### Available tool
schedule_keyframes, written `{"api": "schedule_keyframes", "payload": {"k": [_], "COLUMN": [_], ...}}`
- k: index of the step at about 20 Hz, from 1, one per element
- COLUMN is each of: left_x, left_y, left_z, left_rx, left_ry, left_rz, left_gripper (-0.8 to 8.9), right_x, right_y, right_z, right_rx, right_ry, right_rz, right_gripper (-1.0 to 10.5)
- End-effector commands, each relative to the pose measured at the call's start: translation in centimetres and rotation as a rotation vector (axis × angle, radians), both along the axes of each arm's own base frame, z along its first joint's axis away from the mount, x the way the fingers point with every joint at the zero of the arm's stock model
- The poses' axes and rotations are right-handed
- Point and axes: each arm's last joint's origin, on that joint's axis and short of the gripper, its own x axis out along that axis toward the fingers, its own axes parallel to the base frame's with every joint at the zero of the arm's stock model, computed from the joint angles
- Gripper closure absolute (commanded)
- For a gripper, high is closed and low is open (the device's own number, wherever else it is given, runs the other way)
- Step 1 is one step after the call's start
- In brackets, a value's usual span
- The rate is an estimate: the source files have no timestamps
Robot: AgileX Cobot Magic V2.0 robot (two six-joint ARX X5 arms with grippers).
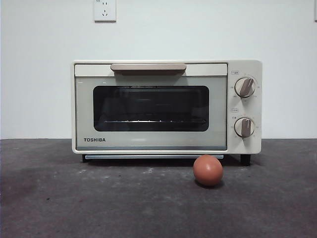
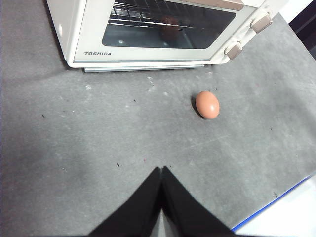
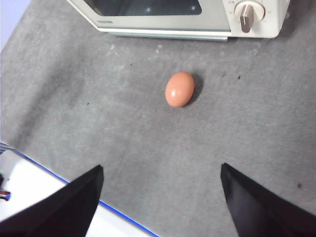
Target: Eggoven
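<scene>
A reddish-brown egg (image 1: 207,170) lies on the dark grey mat just in front of the right part of the cream TOSHIBA toaster oven (image 1: 148,144). The oven door is closed, with a beige handle (image 1: 148,67) along its top and two knobs (image 1: 244,87) at the right. The egg also shows in the left wrist view (image 2: 207,104) and the right wrist view (image 3: 179,89). My left gripper (image 2: 161,170) is shut and empty, well back from the egg. My right gripper (image 3: 160,173) is open and empty, above the mat short of the egg. Neither arm shows in the front view.
The grey mat (image 1: 99,198) covers the table; its blue-lined edge and a white surface show in the left wrist view (image 2: 286,207) and the right wrist view (image 3: 44,182). A white wall with a socket (image 1: 104,10) stands behind the oven.
</scene>
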Motion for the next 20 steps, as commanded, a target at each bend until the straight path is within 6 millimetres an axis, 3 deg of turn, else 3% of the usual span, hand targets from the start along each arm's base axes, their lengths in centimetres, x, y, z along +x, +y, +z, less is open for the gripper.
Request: {"api": "schedule_keyframes", "payload": {"k": [1, 6, 10, 15, 20], "left_x": [0.0, 0.0, 0.0, 0.0, -0.1], "left_y": [0.0, 0.0, 0.0, -0.1, -0.4], "left_z": [0.6, 0.6, 0.6, 0.6, 0.6], "left_rx": [0.006, 0.006, 0.005, 0.005, 0.005], "left_ry": [-0.03, -0.03, -0.03, -0.03, -0.029], "left_rz": [-0.015, -0.015, -0.015, -0.027, -0.052], "left_gripper": [8.06, 8.06, 8.06, 8.06, 8.06], "right_x": [1.3, 5.3, 8.1, 10.8, 13.2], "right_y": [0.6, 3.8, 8.0, 12.6, 14.8], "right_z": [0.6, -0.4, -2.4, -6.2, -10.1], "right_rx": [0.06, 0.044, -0.058, -0.194, -0.255], "right_ry": [0.019, 0.076, 0.091, 0.103, 0.151], "right_rz": [0.01, 0.024, -0.002, -0.052, -0.072], "right_gripper": [5.7, 5.7, 5.7, 5.7, 5.7]}}
